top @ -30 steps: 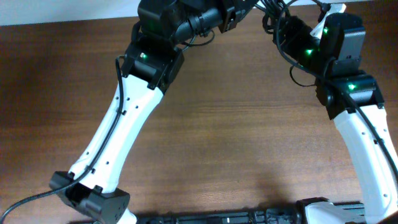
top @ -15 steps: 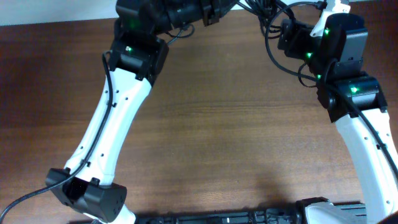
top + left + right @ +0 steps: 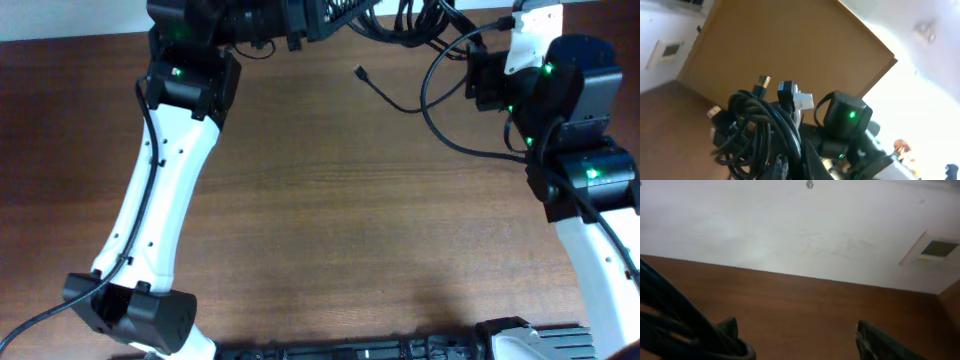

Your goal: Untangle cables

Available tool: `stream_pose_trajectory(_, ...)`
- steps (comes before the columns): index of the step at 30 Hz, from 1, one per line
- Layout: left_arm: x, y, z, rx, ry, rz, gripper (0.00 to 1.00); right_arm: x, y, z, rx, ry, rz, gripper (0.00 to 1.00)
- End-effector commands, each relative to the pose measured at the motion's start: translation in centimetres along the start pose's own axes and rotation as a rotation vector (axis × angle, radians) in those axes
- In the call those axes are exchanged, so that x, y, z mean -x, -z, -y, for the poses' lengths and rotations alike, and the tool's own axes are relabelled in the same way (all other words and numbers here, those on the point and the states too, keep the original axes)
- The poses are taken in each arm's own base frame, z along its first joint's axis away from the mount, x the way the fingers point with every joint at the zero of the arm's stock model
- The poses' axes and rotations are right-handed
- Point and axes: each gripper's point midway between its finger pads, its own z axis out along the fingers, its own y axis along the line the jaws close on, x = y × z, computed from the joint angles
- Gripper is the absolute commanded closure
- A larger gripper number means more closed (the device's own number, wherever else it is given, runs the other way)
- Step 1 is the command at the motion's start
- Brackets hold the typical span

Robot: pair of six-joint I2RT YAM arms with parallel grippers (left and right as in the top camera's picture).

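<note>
The cables (image 3: 400,18) are a tangle of thin black cords at the table's far edge, between the two arms. My left gripper (image 3: 335,15) is shut on the bundle. In the left wrist view the cables (image 3: 760,132) bunch over my left gripper (image 3: 800,167), with a dark plug (image 3: 763,81) and a white-tipped plug (image 3: 792,95) sticking up. One loose cord ends in a small plug (image 3: 358,72) and loops right toward the right arm (image 3: 545,85). My right gripper (image 3: 797,335) is open with only table between its fingers. Dark cords (image 3: 662,317) lie beside its left finger.
The brown wooden table (image 3: 350,220) spreads below both arms. A white wall (image 3: 790,225) rises behind its far edge, with a wall plate (image 3: 935,247) at the right. Black equipment (image 3: 400,348) runs along the near edge.
My left arm has swung left with the bundle. The right arm has drawn back to the right. Cords now stretch between them, and one plug end has dropped free over the table.
</note>
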Motion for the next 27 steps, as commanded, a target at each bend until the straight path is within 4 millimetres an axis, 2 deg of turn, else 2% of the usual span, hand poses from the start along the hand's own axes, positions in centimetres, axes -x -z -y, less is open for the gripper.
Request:
stream_pose_trajectory(1,2.2,1.7,4.4,-0.02,-0.335,0.025,1.0,-2.0,0.1,1.4,-0.052,0.061,-0.058,0.27)
stream_pose_trajectory(5,1.6,1.7,3.5,0.0,-0.415,0.006,1.0,-0.7,1.6,-1.9,0.142,0.056,0.006,0.26)
stream_pose_trajectory(8,1.2,1.7,3.0,0.009,-0.488,-0.006,1.0,0.1,3.6,-4.7,0.316,0.055,0.053,0.25)
stream_pose_trajectory(9,1.2,1.7,3.0,0.009,-0.487,-0.006,1.0,0.2,4.0,-5.0,0.332,0.053,0.059,0.25)
stream_pose_trajectory(13,1.1,1.7,3.1,0.004,-0.487,-0.012,1.0,0.9,6.0,-4.8,0.333,-0.017,0.08,0.25)
stream_pose_trajectory(17,-0.9,1.8,3.8,-0.085,-0.559,-0.086,1.0,2.9,7.7,-4.3,0.333,-0.223,0.139,0.25)
stream_pose_trajectory(22,-2.5,2.2,5.2,-0.195,-0.567,-0.152,1.0,5.2,7.7,-2.6,0.257,-0.305,0.23,0.25)
stream_pose_trajectory(24,-2.6,2.2,5.1,-0.194,-0.558,-0.154,1.0,6.3,8.2,-3.2,0.304,-0.294,0.274,0.25)
stream_pose_trajectory(27,-2.7,1.5,4.7,-0.189,-0.546,-0.149,1.0,7.0,8.7,-4.3,0.385,-0.329,0.287,0.25)
